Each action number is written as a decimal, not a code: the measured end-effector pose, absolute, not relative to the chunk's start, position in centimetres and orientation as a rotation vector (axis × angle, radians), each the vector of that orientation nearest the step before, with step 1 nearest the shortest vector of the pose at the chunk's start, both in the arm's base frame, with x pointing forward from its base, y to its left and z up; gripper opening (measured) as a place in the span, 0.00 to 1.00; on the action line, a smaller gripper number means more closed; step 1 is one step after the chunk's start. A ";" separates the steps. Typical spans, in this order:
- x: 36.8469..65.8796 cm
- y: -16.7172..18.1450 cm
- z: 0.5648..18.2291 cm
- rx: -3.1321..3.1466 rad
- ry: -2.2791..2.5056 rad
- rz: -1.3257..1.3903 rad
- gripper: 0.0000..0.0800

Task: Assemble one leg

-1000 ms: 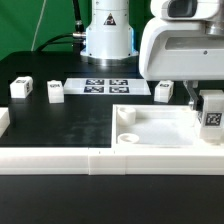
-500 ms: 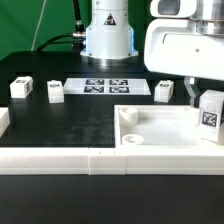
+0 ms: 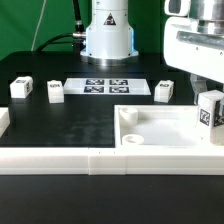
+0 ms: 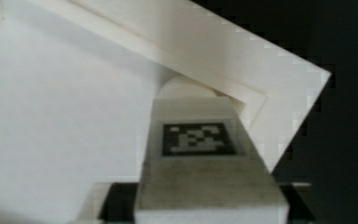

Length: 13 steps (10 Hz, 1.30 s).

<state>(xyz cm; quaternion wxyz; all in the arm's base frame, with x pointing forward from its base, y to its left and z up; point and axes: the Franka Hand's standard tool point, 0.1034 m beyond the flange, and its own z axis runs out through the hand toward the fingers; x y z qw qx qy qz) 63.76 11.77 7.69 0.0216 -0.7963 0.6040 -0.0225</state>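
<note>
At exterior view's right corner of large flat white square panel [image 3: 158, 127], gripper [image 3: 207, 100] pinches small white tagged plastic leg [image 4: 197, 150] upright; contact unclear, seating and release seemingly left.

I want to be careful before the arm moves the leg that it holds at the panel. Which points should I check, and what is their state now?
1. Grip: the leg sits between the fingers of the gripper: ok.
2. Held leg upright, tag unobstructed: ok.
3. Held leg at the panel corner on the exterior view's right: ok.
4. Foot lined up with a corner socket: cannot tell, the foot is hidden.
5. The other legs stand apart from the panel, beside the marker board: ok.
</note>
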 end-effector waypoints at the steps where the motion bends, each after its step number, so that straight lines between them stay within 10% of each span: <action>1: 63.7 11.7 7.7 -2.380 1.975 -0.060 0.36; 5: 63.7 11.8 7.6 -2.292 2.055 -0.032 0.48; 6: 63.7 11.8 7.6 -2.340 2.002 -0.034 0.71; 8: 63.8 11.8 7.7 -2.439 1.879 -0.041 0.79; 13: 63.8 12.0 7.7 -2.844 1.203 -0.067 0.81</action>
